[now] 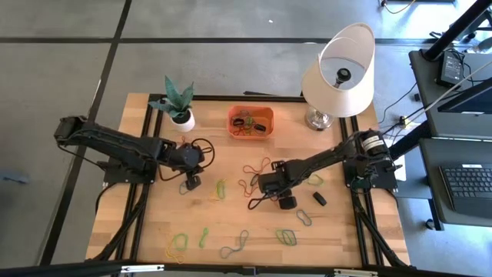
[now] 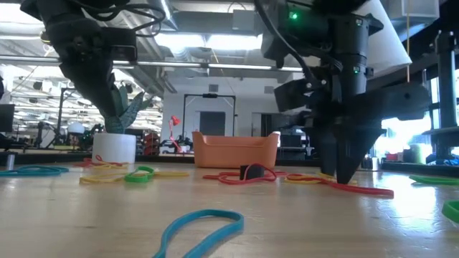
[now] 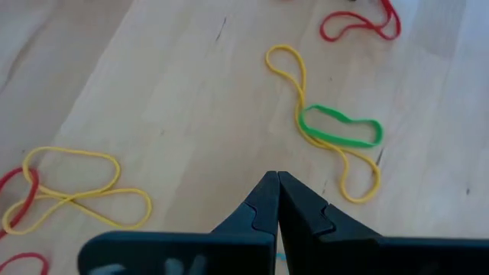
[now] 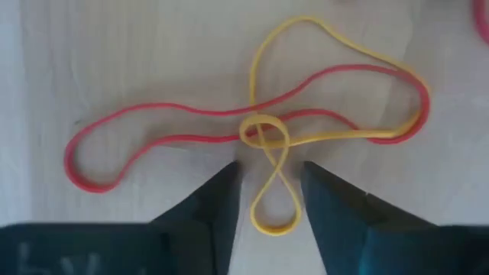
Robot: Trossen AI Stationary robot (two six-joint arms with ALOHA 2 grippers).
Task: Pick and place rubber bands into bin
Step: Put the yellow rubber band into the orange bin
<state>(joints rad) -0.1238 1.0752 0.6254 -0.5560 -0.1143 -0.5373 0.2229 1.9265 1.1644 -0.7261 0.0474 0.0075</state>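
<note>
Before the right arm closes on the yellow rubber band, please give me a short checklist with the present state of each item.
1. Right gripper fingers open: ok.
2. Yellow band lower loop between the fingers: ok.
3. Red band clear of the grasp: not ok, it is tangled with the yellow one.
4. Fingertips down on the table: ok.
5. Left gripper shut, holding nothing, apart from the right arm: ok.
6. Orange bin unobstructed, bands already inside: ok.

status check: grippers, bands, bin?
Right gripper open, low over tangled yellow band and red band. Left gripper shut, empty, above table. Bin holds some bands. Nothing blocking.
</note>
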